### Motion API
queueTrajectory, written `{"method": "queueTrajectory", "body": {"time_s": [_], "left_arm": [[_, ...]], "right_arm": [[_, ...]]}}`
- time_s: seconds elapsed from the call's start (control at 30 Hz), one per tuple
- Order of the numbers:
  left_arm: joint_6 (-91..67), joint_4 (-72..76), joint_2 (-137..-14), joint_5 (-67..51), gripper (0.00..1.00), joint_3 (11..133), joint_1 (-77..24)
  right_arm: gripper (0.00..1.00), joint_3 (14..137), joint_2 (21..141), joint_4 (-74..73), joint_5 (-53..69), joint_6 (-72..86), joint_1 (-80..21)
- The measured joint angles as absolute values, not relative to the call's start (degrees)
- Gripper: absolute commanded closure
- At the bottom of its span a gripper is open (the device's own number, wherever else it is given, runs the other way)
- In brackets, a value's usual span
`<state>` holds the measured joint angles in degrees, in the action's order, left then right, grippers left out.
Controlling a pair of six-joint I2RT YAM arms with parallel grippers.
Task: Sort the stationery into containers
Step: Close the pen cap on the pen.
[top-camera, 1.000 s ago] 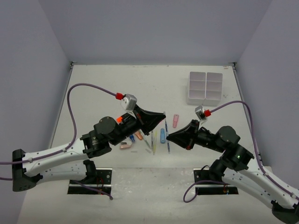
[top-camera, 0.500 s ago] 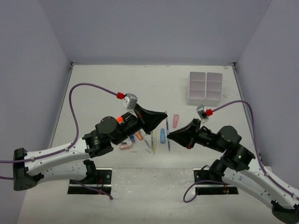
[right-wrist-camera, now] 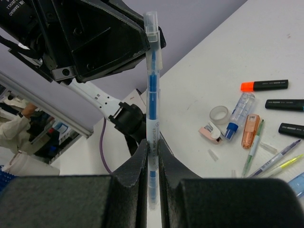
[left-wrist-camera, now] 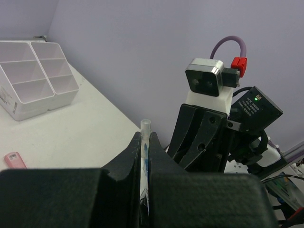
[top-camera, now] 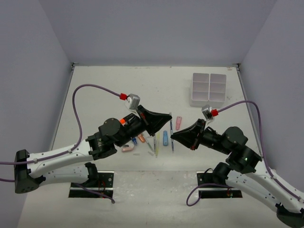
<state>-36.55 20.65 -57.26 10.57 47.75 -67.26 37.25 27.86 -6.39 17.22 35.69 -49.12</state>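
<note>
Stationery: slim clear blue-cored highlighter pen (right-wrist-camera: 152, 95), pinched by left tool (top-camera: 169, 117) and right tool (top-camera: 172, 136), both edged toward 1 o'clock; white six-compartment plastic organiser (top-camera: 208, 89) there, unfilled.

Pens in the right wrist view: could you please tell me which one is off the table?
The clear blue-cored pen, gripped in the right claw; the other pens lie flat on the table.
</note>
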Motion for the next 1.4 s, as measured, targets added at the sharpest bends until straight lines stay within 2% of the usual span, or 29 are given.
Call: {"method": "queueTrajectory", "body": {"time_s": [0.3,0.4,0.5,0.6,0.7,0.77,0.8,0.9,0.93,1.07,1.13,1.17,1.2,1.23,1.27,1.37,1.4], "left_arm": [[-38.72,21.28,-58.54,10.22,1.0,47.9,-67.18],[-38.79,21.82,-58.54,10.22,0.81,48.17,-67.15],[-38.38,21.07,-58.54,10.12,0.8,48.89,-67.15],[-38.31,18.55,-58.73,9.77,0.83,49.57,-67.33],[-38.06,17.11,-58.72,9.73,1.0,50.3,-67.37],[-37.78,16.54,-58.63,9.63,1.0,50.66,-67.43],[-37.7,16.22,-58.58,9.59,1.0,50.86,-67.46],[-36.99,15.92,-58.35,8.81,1.0,51.13,-67.49],[-36.59,15.98,-58.18,8.22,1.0,51.13,-67.46],[-35.35,16.94,-57.46,5.11,1.0,51.11,-67.35],[-34.45,17.4,-57.16,4.09,1.0,51.11,-67.35],[-33.81,17.56,-57.05,3.79,1.0,51.11,-67.32],[-33.3,17.58,-57.0,3.65,0.94,51.11,-67.21],[-32.9,17.56,-56.96,3.63,0.8,51.11,-67.06],[-32.5,17.54,-56.92,3.65,0.61,51.15,-66.95],[-31.52,17.37,-56.95,3.6,0.37,51.68,-66.95],[-31.38,17.12,-56.95,3.63,0.35,52.06,-67.14]], "right_arm": [[1.0,38.66,28.28,-6.86,14.05,32.04,-49.12],[1.0,40.04,29.46,-7.06,13.99,31.37,-49.19],[1.0,41.67,31.33,-6.36,14.43,30.75,-49.19],[1.0,42.35,32.2,-5.14,14.6,30.27,-49.15],[1.0,42.35,32.32,-5.0,14.62,29.95,-49.12],[1.0,42.35,32.33,-4.9,14.65,29.85,-49.12],[0.98,42.35,32.39,-4.76,14.71,29.85,-49.12],[0.76,42.35,32.73,-3.98,15.22,29.83,-49.1],[0.72,42.35,32.87,-3.65,15.55,29.81,-49.1],[0.73,42.35,34.19,-1.23,17.83,29.63,-49.12],[0.83,42.46,35.59,-0.08,19.27,29.74,-49.12],[0.93,42.57,36.44,0.68,20.11,29.73,-49.12],[0.99,42.81,37.33,1.2,20.73,29.71,-49.24],[1.0,43.08,38.02,1.46,21.18,29.82,-49.32],[1.0,43.27,38.41,1.61,21.54,29.9,-49.29],[1.0,43.65,38.61,1.68,21.97,29.7,-49.19],[1.0,43.71,38.61,1.66,22.01,29.56,-49.19]]}}
